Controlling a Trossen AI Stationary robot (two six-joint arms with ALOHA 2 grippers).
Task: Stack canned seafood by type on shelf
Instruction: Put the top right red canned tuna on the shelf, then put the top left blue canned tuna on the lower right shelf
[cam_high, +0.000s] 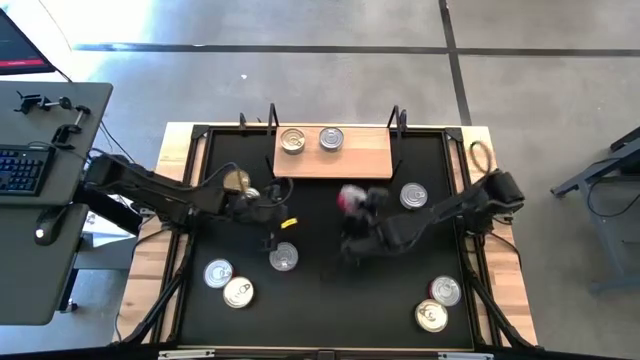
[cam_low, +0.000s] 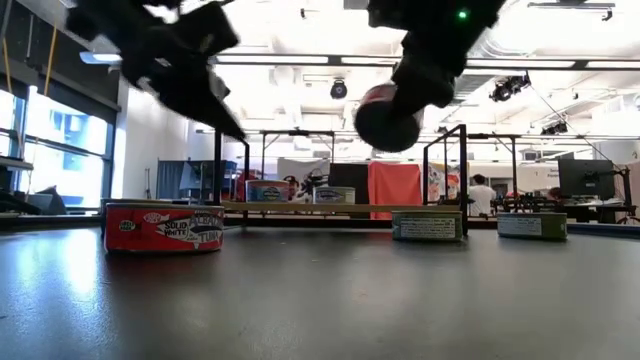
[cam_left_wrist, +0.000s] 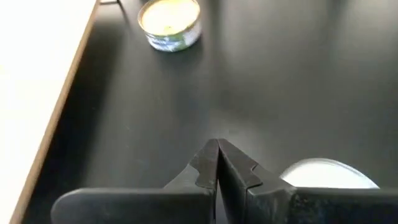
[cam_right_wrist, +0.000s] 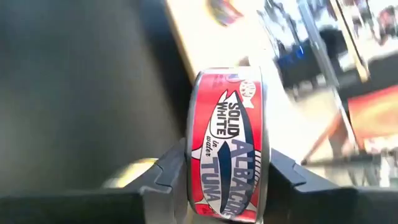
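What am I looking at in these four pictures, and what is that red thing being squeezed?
You see a table robot with two dark arms, each ending in a two-finger gripper. One picture looks straight down, one looks level across the table, and two come from cameras on the wrists. The right gripper is shut on a red tuna can, held on edge above the black mat. The left gripper is shut and holds nothing; it hangs over the mat's left part. Two cans already sit on the small wooden shelf at the far side. More flat round cans lie scattered on the mat.
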